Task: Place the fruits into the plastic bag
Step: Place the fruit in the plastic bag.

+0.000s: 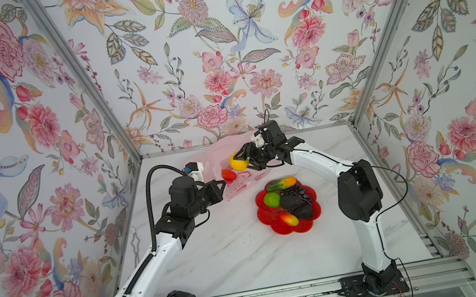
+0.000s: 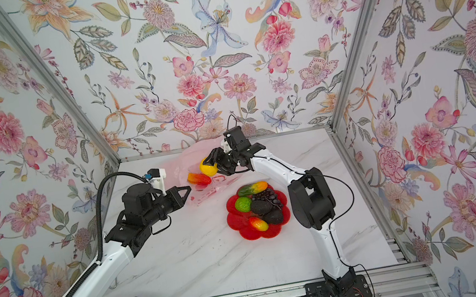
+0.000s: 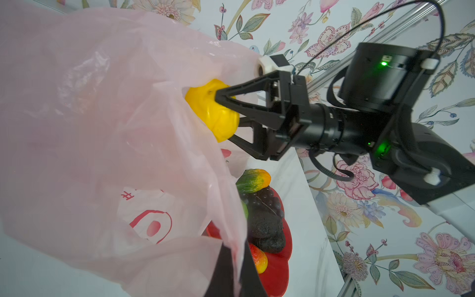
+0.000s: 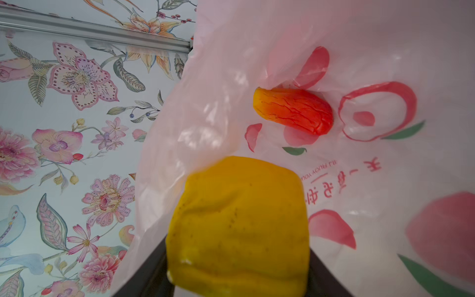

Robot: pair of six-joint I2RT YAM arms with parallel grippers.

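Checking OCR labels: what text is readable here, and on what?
"RUOY": small red Latin print, upside down, on the bag; rest of line blurred.
Large red characters beside it: reversed, unreadable.
Red mark on bag, left wrist view: creased, unreadable.
Nothing else legible.

We note pink bag (image 3: 102, 102), translucent, crinkled, mouth open; red-orange piece (image 4: 293, 111) lies inside; yellow lemon (image 1: 239, 162) raised at mouth; mango (image 1: 281, 184), lime (image 1: 271, 199), grapes (image 1: 295, 191), two black avocados (image 1: 291, 202), red-yellow fruit (image 1: 288, 219) heaped near bag.

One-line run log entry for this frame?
left gripper: shut on plastic bag edge | right gripper: holding lemon at bag mouth | in bag: red-orange piece | red dish: fruits not yet bagged
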